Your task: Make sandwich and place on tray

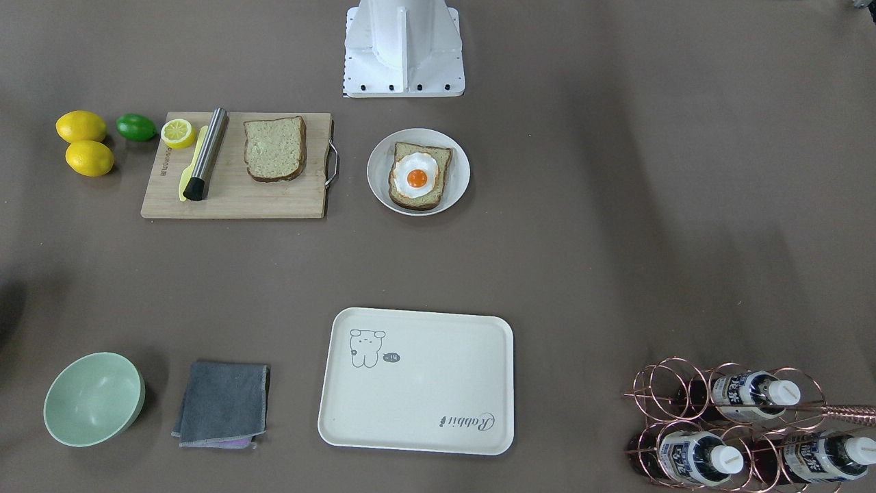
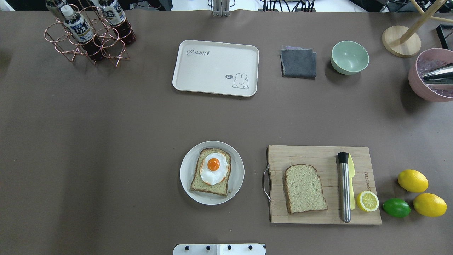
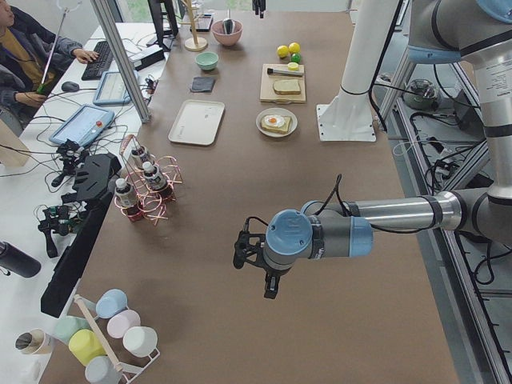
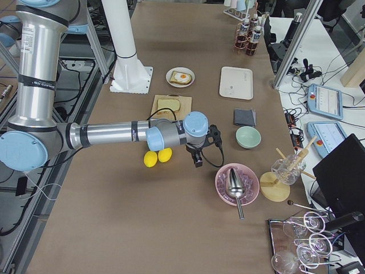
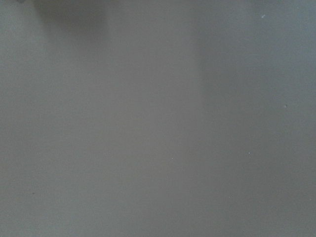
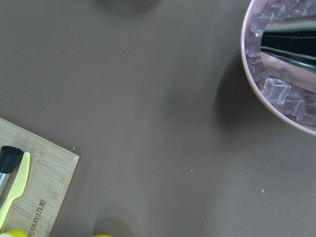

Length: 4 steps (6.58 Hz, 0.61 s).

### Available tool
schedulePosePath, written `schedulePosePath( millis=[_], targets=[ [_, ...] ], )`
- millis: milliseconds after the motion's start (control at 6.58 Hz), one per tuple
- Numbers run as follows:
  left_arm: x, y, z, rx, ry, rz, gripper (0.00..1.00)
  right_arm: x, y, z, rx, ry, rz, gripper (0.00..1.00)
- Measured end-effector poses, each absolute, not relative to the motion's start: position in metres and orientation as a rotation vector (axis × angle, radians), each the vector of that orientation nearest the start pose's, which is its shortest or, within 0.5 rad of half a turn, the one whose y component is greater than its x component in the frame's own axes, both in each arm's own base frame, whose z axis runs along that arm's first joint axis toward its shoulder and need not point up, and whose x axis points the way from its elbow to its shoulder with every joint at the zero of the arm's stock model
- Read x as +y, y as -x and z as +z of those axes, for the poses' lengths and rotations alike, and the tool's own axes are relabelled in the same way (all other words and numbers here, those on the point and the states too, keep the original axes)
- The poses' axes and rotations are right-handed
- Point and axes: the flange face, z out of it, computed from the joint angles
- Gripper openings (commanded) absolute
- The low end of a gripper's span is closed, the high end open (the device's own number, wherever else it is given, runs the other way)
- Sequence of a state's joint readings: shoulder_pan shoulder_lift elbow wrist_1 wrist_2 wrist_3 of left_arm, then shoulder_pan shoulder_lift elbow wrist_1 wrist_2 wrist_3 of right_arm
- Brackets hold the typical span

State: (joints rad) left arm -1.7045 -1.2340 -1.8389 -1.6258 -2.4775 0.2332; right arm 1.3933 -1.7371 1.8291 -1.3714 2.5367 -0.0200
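Observation:
One slice of speckled bread [image 2: 209, 186] lies on a small round white plate [image 2: 187, 173] with a fried egg [image 2: 213, 169] on top. The second slice [image 2: 304, 189] lies on the wooden cutting board [image 2: 318, 156], apart from the plate. The cream tray [image 2: 212, 67] with the rabbit drawing is bare. My left gripper [image 3: 270, 290] hangs over bare table far from these, and my right gripper [image 4: 198, 164] hangs past the lemons. They show only in the side views, and both are open.
On the board lie a steel muddler [image 2: 344, 187], a yellow knife [image 2: 351, 177] and a half lemon [image 2: 367, 201]. Beside it are two lemons [image 2: 412, 180] and a lime [image 2: 396, 207]. A grey cloth [image 2: 298, 63], green bowl [image 2: 349, 57], bottle rack [image 2: 88, 33] and pink ice bowl [image 2: 430, 76] stand far back.

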Motion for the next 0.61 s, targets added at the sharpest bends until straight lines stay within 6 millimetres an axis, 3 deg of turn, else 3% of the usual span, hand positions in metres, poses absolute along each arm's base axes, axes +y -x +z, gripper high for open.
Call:
schedulePosePath(
  millis=[304,608],
  targets=[
    [-0.342,0.102,0.651,0.891,-0.155,0.081,0.99,-0.434,0.046,0.562,-1.003,-0.183,-0.337,1.00],
    [-0.344,0.102,0.650,0.891,-0.152,0.066,0.99,-0.437,0.097,0.527,-1.054,-0.171,-0.280,0.99]
  ],
)
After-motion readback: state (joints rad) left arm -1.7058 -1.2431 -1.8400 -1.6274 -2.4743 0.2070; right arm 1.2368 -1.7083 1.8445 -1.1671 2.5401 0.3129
